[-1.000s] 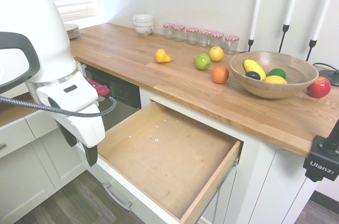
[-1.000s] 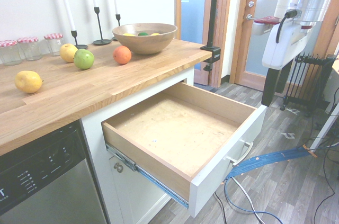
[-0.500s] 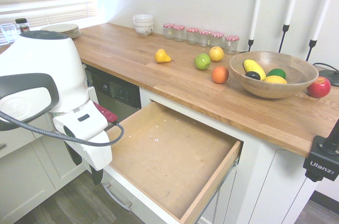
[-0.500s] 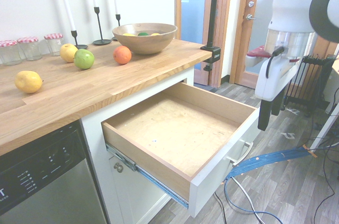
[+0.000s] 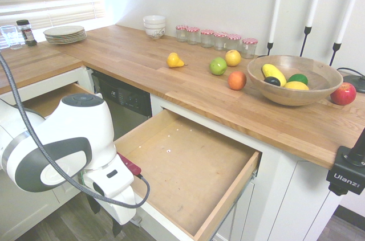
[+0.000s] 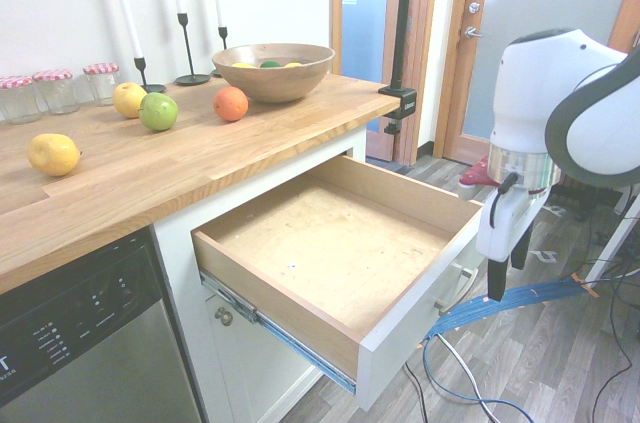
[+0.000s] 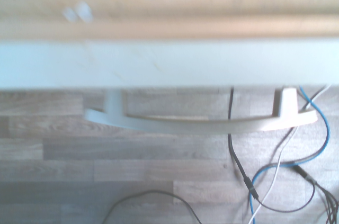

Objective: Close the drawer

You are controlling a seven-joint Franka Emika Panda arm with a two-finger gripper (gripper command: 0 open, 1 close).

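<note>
Beside the dishwasher (image 5: 122, 97), first exterior view: drawer (image 5: 182, 164) wide open under the tabletop (image 5: 188, 84). Your gripper (image 5: 104, 218) has dropped and moved in toward the drawer front since a second ago; drawer unmoved. Second exterior view: gripper (image 6: 509, 268) now lower, just outside the front panel, fingers apart, nothing gripped. Wrist view: bar handle (image 7: 196, 125) below you, front panel (image 7: 169, 64) alongside. You look nearly lined up; pushing the panel inward should come next.
</note>
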